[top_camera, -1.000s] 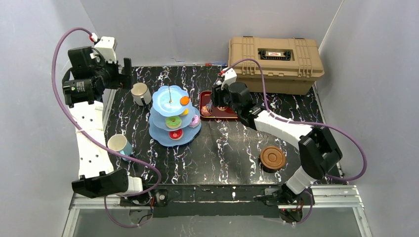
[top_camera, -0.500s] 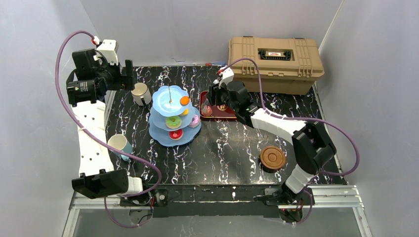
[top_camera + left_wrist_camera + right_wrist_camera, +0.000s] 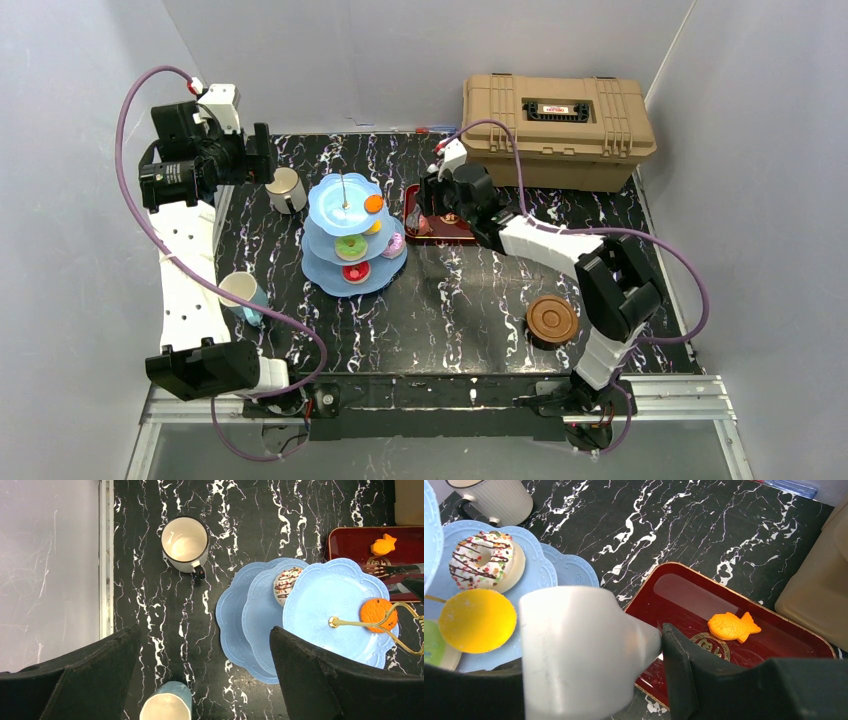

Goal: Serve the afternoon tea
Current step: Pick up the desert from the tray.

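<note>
The light blue three-tier stand stands upright on the left-middle of the table. An orange biscuit lies on its top plate beside the gold centre rod. A green donut, a yellow cake and a white donut with chocolate stripes lie on the middle plate, and a red cake on the bottom one. A pink cake sits at the stand's right edge; I cannot tell which plate it is on.

The beige cup stands just behind and left of the stand, its mouth up. The white-and-teal cup is near the stand's front left, close to the table edge. The brown saucers are stacked well apart from the stand, near the front right.

Just right of the stand is the dark red tray, with an orange fish-shaped cake lying on it. The right claw hangs over the tray's left end, part open around the metal tongs, which fill its own camera as a pale blur between the fingers. The tong tips point toward the stand.

The left claw hovers high over the table's far left, near the beige cup, spread wide with nothing in it.

A tan case sits at the back right.
</note>
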Motion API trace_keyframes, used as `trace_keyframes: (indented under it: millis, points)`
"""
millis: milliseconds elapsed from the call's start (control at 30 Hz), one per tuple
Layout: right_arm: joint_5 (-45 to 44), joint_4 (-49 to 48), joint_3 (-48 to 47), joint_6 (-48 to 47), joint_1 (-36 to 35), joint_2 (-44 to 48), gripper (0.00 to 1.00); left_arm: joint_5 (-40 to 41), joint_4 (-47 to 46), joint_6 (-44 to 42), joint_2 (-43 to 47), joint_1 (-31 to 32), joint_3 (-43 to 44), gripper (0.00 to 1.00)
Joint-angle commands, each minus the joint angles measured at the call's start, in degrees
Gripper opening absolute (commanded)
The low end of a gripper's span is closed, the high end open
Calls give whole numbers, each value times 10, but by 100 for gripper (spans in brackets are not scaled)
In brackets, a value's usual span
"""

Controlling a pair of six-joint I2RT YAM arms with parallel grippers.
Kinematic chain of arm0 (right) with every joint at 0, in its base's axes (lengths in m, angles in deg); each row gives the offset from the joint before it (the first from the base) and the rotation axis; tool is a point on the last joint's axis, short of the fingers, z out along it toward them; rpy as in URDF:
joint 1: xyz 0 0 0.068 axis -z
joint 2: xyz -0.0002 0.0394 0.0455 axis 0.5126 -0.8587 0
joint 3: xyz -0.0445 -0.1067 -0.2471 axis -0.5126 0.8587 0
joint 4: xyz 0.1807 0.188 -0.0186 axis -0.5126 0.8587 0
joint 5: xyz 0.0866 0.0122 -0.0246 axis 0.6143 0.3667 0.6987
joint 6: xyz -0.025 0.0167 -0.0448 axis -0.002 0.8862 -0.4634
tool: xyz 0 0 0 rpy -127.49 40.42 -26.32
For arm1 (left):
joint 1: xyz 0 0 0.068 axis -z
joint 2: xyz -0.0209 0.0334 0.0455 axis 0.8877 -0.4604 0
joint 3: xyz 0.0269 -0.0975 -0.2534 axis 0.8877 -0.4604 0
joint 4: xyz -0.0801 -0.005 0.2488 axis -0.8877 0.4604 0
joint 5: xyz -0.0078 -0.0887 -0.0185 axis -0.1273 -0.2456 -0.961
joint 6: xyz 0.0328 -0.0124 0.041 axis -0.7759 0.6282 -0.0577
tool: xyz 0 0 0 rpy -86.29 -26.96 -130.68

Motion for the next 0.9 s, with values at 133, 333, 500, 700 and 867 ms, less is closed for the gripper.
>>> trace_keyframes:
  millis: [133,333,500,700,867]
  points:
    - [19,-20,-45,-16,3,-26,60,13,-9,-5,17,-7,2,98]
    - [21,-19,-44,-30,3,-34,46,4,-7,-1,15,-8,8,98]
    - [18,-26,-40,-57,3,-19,28,-1,-4,1,14,-7,3,98]
    - [9,-33,-34,-79,3,10,1,-5,-5,5,14,-7,3,98]
    - [7,16,-67,-78,3,48,1,-7,-6,3,12,-7,5,98]
